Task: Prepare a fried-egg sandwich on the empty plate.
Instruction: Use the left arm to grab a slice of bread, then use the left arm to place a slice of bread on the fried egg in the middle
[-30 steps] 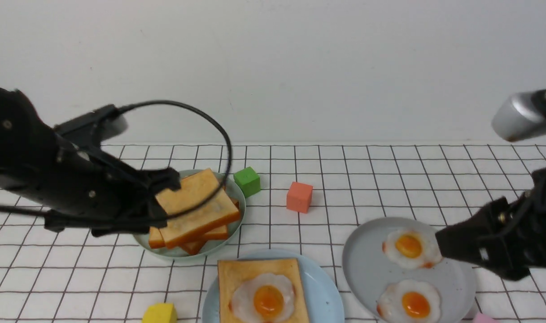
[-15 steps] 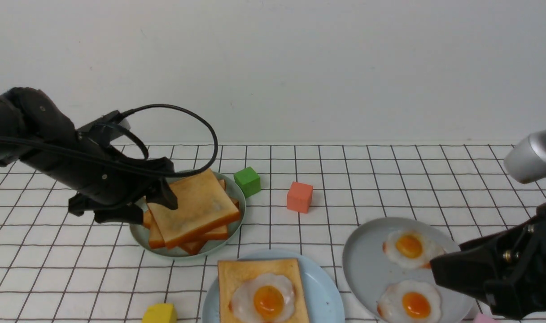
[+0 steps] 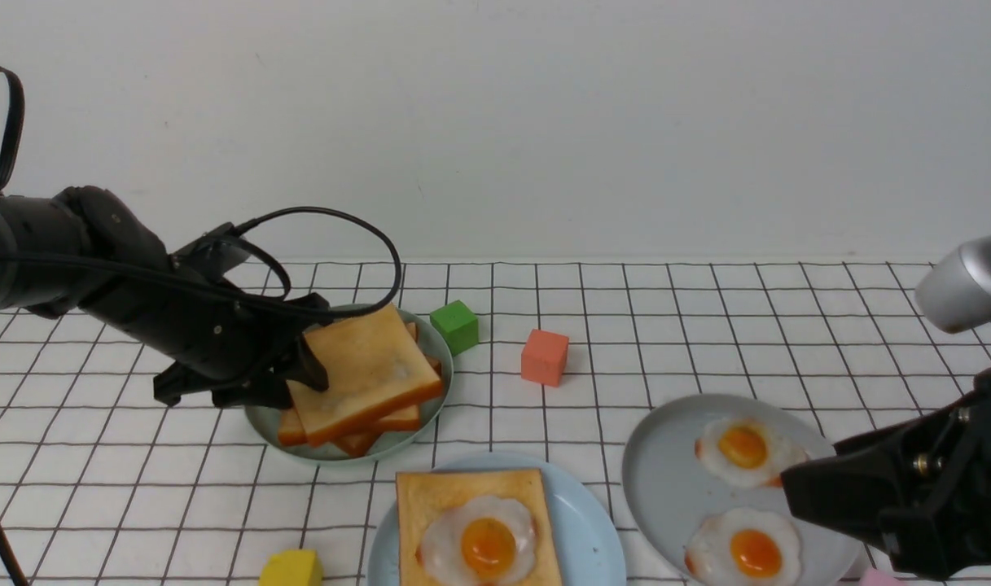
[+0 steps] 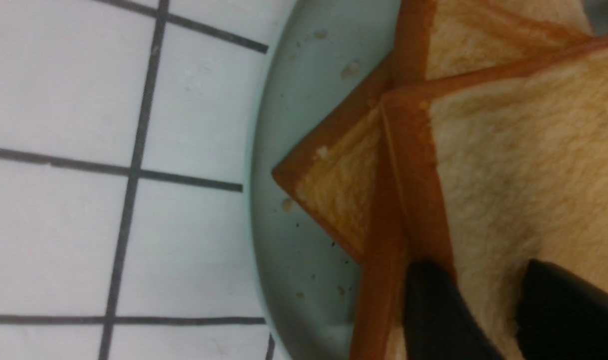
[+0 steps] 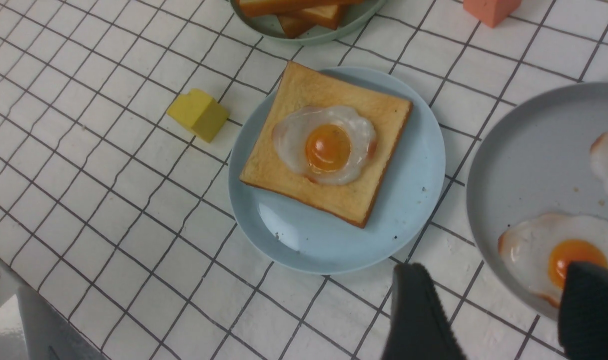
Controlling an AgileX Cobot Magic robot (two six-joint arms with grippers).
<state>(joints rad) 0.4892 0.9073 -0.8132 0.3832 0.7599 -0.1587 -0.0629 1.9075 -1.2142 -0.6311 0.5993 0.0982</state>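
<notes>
On the empty plate (image 3: 586,521) (image 5: 413,200), pale blue, lies one toast slice (image 3: 430,496) (image 5: 294,165) with a fried egg (image 3: 479,539) (image 5: 327,145) on top; no second slice covers it. Behind it a pile of toast (image 3: 373,370) (image 4: 523,150) sits on a pale green plate (image 3: 381,450) (image 4: 304,90). My left gripper (image 3: 308,366) (image 4: 478,267) is closing on the left edge of the top slice, which tilts up toward it. My right gripper (image 3: 796,488) (image 5: 498,270) hangs open and holds nothing, over the near edge of the grey plate (image 3: 666,480) (image 5: 513,165).
The grey plate holds two fried eggs (image 3: 743,448) (image 3: 747,549). A green cube (image 3: 454,325) and an orange-red cube (image 3: 544,356) stand behind the plates. A yellow cube (image 3: 291,568) (image 5: 199,114) lies left of the blue plate, a pink object (image 3: 878,578) at the front right.
My left gripper let go of the top slice, dropped lower and is closing on its edge again; the pile and green plate shifted slightly right. My right gripper drew back off the far egg, then stayed still.
</notes>
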